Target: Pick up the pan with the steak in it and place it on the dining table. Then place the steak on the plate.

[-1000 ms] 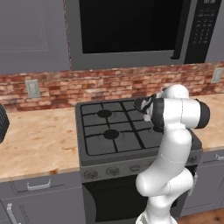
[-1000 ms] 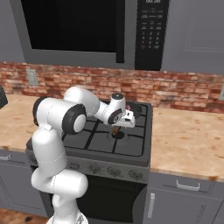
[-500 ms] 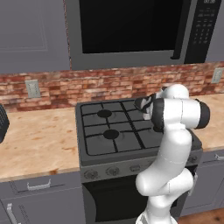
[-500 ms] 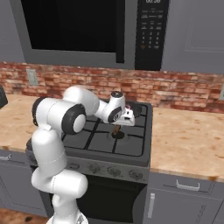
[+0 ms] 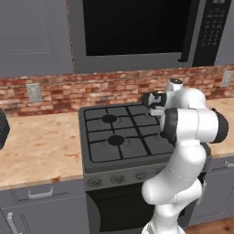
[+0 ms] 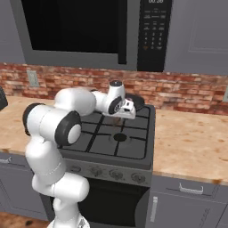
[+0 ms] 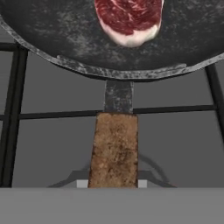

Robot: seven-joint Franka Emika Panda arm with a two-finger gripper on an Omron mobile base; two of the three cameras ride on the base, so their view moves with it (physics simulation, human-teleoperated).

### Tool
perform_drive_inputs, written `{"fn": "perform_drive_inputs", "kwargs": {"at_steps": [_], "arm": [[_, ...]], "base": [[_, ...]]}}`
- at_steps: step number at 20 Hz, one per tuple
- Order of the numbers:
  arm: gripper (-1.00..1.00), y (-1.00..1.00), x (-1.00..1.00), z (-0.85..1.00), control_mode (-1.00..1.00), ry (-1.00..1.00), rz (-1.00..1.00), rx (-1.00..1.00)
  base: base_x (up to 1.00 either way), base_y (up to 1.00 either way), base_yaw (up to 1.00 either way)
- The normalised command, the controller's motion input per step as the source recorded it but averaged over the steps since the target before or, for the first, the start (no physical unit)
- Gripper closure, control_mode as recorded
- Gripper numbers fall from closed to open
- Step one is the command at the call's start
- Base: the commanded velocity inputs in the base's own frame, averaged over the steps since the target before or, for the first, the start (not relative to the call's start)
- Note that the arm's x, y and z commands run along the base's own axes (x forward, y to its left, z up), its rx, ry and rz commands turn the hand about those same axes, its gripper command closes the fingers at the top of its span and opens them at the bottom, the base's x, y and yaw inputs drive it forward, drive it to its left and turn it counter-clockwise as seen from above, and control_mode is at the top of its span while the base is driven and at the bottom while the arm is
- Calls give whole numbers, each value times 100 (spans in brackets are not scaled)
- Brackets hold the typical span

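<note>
Right now you are working the first step: lifting the pan (image 7: pixel 109 43) by its handle (image 7: pixel 114 146). At the bottom centre of the hand view, that brown wooden handle is running straight up from the hand (image 6: pixel 126 110), whose fingers are sitting narrow, closed on the handle as far as you can judge, since the tips themselves are hidden. Further up, the black pan is lifted above the stove grate (image 7: pixel 52 114), and the steak (image 7: pixel 129 19) is lying flat inside it at the top centre. In the right base view the hand is hovering over the back of the stove (image 6: pixel 113 138), mid-frame. Next you are likely keeping the pan level, so the steak is staying in, then driving off to find the dining table.
</note>
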Motion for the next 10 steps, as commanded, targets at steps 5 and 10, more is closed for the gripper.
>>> {"fn": "perform_drive_inputs", "kwargs": {"at_steps": [5, 10], "arm": [[100, 22, -51, 67, -100, 1, 3, 0], [100, 27, -77, 52, -100, 4, 8, 0]], "base": [[0, 0, 0], [0, 0, 0]]}}
